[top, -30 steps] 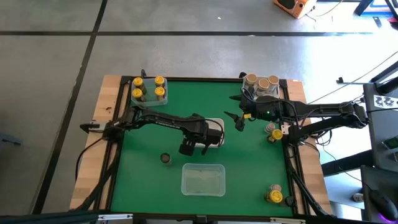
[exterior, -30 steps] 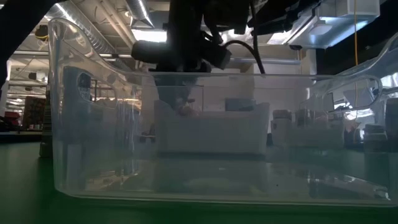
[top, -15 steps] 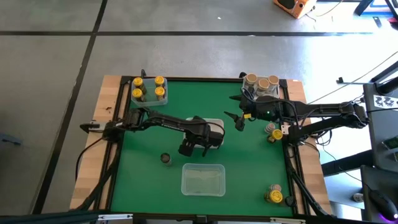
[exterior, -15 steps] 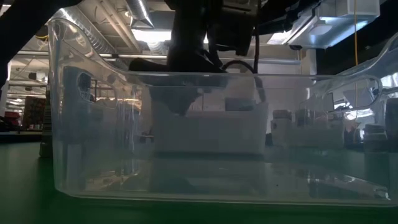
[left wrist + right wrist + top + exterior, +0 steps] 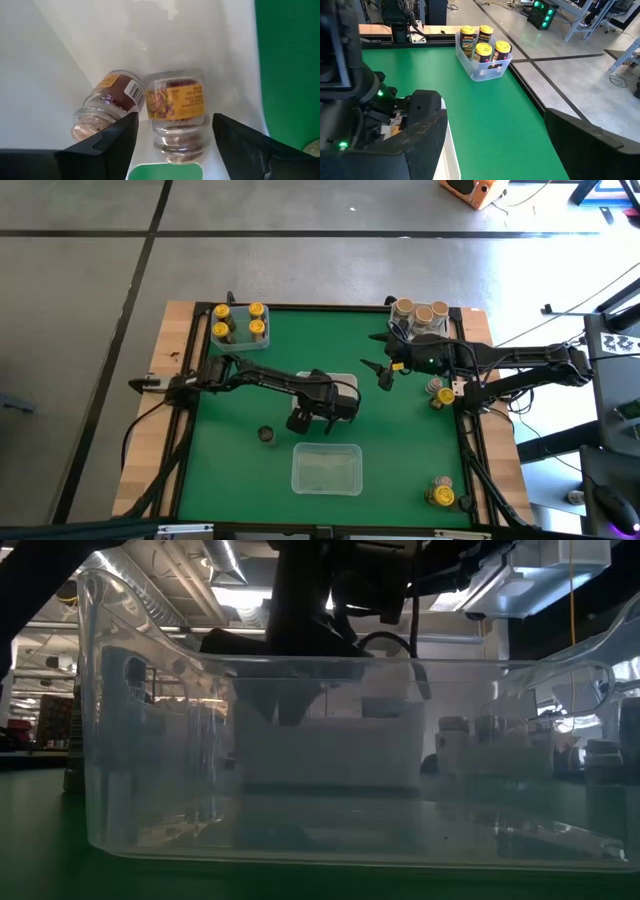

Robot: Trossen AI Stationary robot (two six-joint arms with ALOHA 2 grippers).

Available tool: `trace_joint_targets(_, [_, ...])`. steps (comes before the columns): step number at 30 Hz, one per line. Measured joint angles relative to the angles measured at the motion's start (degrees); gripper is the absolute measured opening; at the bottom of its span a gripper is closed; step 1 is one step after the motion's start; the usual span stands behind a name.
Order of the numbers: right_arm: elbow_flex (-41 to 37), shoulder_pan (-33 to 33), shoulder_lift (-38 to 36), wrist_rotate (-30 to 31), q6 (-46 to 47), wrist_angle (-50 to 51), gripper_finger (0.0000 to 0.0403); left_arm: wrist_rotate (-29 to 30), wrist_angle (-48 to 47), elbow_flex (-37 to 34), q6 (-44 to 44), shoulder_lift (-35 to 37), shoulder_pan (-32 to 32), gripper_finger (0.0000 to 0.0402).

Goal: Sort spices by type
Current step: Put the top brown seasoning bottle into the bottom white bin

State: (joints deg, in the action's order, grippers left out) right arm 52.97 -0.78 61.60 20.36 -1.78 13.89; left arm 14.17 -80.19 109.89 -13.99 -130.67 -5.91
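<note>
Release is the step we judge to be in hand: the left gripper (image 5: 303, 420) hangs over the near edge of the white bin (image 5: 348, 377) at the middle of the table, and in its wrist view 2 spice jars (image 5: 176, 112) lie on their sides inside that bin, one between the fingers (image 5: 119, 137) and one next to it. The fingers stand apart with clear space on both sides of the lying jar, so we read them as let go, holding nothing.

To finish cleanly we would lift straight up until both fingers clear the jar, then swing away; any sideways drift could push it against its neighbour (image 5: 106, 107).

Next candidate, in our view, is the lone dark-lidded jar (image 5: 266, 435) on the green mat just beside the gripper, near the empty clear bin (image 5: 326, 468).

Right gripper (image 5: 381, 372) waits spread wide and empty beside the bin of tan-lidded jars (image 5: 421, 313). More jars sit at the right edge (image 5: 437, 389) and the near right corner (image 5: 439, 494), and 4 yellow-lidded ones (image 5: 240, 321) fill the far left bin.
</note>
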Motion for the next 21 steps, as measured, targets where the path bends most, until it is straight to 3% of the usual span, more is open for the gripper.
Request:
trace_joint_targets(12, [0.0,0.0,0.0,0.0,0.0,0.0,0.0333,2.6,-3.6,0.0,0.6,1.1,-2.0,0.0251])
trace_joint_targets(21, [0.0,0.0,0.0,0.0,0.0,0.0,0.0333,0.7,-9.4,-0.8,14.3,11.0,-4.0,0.0251])
